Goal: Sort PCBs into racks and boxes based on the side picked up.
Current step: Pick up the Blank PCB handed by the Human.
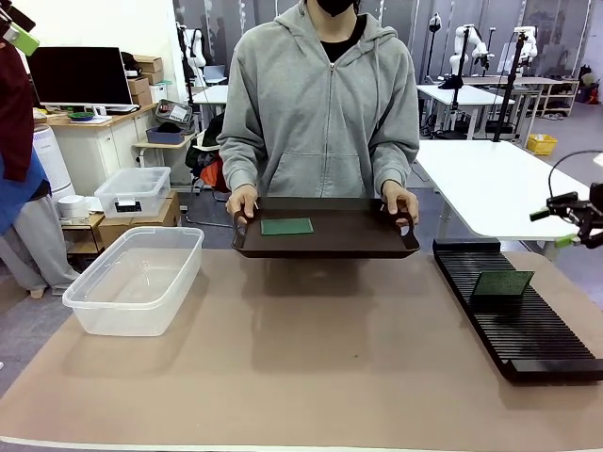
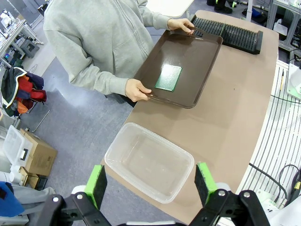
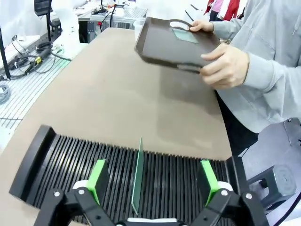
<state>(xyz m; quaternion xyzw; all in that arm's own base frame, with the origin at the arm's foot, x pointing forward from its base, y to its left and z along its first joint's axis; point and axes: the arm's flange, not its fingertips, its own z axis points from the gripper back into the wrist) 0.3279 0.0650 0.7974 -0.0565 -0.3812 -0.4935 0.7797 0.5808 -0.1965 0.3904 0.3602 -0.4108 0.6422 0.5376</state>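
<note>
Front view: at the middle of the frame a person holds a dark brown tray (image 1: pixel 367 237) clear of the table (image 1: pixel 301 367), one hand (image 1: pixel 242 201) on each handle end, the other hand (image 1: pixel 400 200) opposite. I judge it is held level and towards me so the flat PCB (image 1: pixel 286 226) lying on it can be picked. At left sits the clear tub (image 1: pixel 137 280), open-topped and with nothing in it. At right the black rack (image 1: pixel 528 344) lies lengthwise, a standing PCB (image 1: pixel 502 282) upright in one slot, kept on edge by the slot walls.

Left wrist view: my left gripper (image 2: pixel 150 183) rises from the bottom edge, fingers spread wide, holding nothing. It hangs above the tub, which lies just past the green pads. The tray and its board are in the upper middle.

Right wrist view: my right gripper (image 3: pixel 153 181) is fully spread and grips nothing. The standing board rises between the two fingers, apart from both pads and seated in the rack below. The tray is at the upper right, well apart.
</note>
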